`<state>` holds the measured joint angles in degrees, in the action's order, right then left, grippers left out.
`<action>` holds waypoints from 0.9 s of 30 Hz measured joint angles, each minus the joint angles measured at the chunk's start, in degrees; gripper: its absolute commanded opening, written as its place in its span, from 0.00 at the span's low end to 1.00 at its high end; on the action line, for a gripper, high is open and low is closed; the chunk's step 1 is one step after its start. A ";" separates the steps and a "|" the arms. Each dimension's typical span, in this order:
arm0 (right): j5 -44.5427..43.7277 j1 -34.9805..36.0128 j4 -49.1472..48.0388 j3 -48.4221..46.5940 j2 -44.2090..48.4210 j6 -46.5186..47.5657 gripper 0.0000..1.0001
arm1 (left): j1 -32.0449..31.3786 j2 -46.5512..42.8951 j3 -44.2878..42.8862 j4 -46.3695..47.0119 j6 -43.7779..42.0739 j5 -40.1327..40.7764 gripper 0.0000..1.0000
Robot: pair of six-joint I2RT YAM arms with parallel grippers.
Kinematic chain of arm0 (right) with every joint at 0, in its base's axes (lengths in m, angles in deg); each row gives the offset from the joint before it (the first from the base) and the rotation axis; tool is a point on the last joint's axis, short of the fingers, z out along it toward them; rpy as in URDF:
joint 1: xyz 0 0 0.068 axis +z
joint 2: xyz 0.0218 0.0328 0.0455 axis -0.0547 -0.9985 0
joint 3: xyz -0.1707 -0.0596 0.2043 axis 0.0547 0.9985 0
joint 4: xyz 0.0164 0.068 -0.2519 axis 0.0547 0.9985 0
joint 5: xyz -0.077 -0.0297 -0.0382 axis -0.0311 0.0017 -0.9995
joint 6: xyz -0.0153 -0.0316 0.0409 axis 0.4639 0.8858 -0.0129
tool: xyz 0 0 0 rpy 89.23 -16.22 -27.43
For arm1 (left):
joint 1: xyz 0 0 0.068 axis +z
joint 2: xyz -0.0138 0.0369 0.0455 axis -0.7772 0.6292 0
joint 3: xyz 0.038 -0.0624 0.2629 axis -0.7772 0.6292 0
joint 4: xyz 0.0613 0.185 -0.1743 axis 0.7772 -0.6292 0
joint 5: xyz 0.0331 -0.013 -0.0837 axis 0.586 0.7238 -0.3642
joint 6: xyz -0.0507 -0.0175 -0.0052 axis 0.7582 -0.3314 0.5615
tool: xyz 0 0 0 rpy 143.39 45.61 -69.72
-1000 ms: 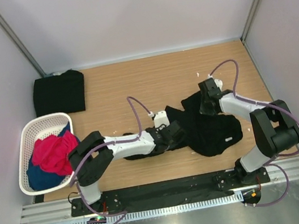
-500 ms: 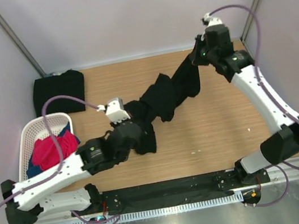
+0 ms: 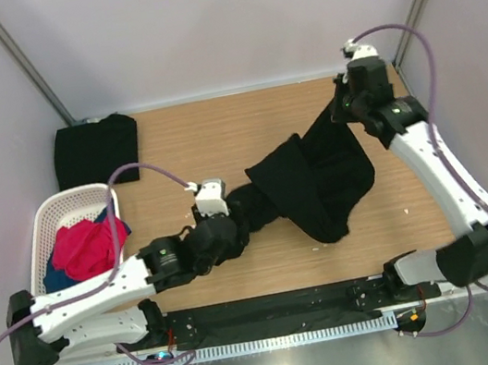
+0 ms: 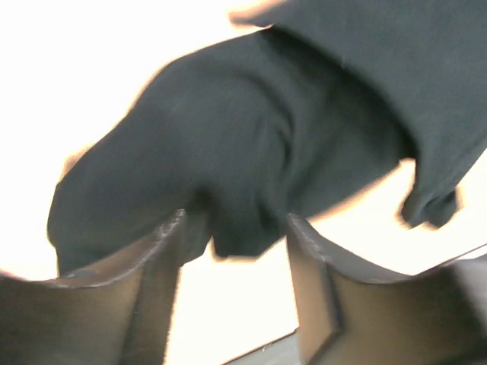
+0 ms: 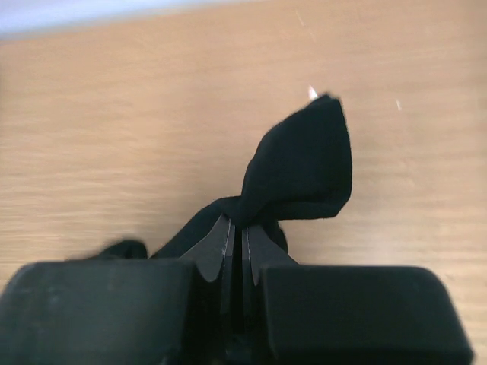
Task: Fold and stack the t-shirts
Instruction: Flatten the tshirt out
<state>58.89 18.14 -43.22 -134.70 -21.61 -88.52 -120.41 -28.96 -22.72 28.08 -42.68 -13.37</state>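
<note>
Right end effector [image 5: 236,232]: jaws pinched tight on edge of black t-shirt [image 3: 318,179], raised over far right corner of table [image 3: 217,135]. Left end effector [image 4: 236,220]: jaws parted, cloth at gap, over table middle. T-shirt drapes between both. Second t-shirt [image 3: 96,151] folded, table far left corner. White mesh basket [image 3: 40,226] at table left edge. Wood-grain table; pale walls [image 3: 198,21] on three sides.

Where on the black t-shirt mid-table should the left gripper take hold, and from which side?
Probably the bunched near-left end of the t-shirt, approached from the left. The right gripper pinches the far-right corner, so this opposite end is the free one, and its fold sits at the open left gripper.
</note>
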 measured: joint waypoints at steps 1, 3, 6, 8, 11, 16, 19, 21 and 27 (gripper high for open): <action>-1.44 -0.44 -0.61 2.05 -1.99 0.13 0.07 | 0.00 2.27 0.94 -0.76 1.29 -1.31 0.68; -3.41 -1.03 -1.22 6.10 -7.26 0.20 0.14 | 0.00 6.21 2.78 -3.21 4.81 -3.61 0.80; -5.53 -1.55 -0.81 9.25 -16.31 -0.04 0.47 | -0.09 8.22 3.37 -6.75 9.31 -5.33 0.89; -6.29 -2.16 0.42 8.28 -22.16 -0.74 0.65 | -0.09 7.85 3.19 -8.33 12.22 -5.27 0.96; -5.90 -2.47 4.87 2.97 -28.11 -1.75 0.81 | -0.04 7.28 2.67 -12.24 17.29 -3.37 1.00; -7.65 3.37 7.06 1.86 -22.73 -3.30 0.90 | 3.50 6.25 2.43 -19.30 25.40 -1.36 1.00; -7.26 12.31 5.62 3.15 -15.21 -4.31 0.87 | 10.82 3.37 5.20 -17.99 26.29 -4.02 1.00; -6.45 16.87 2.95 5.51 -10.49 -6.08 0.81 | 16.28 0.81 8.57 -16.20 26.25 -6.64 1.00; -6.49 18.29 -5.90 16.55 -12.44 -11.39 0.77 | 22.71 1.11 11.26 -13.62 24.20 -12.22 1.00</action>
<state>52.40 36.43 -49.13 -118.15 -34.05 -99.91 -97.70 -27.85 -11.46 14.46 -18.49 -25.59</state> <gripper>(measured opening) 0.783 0.996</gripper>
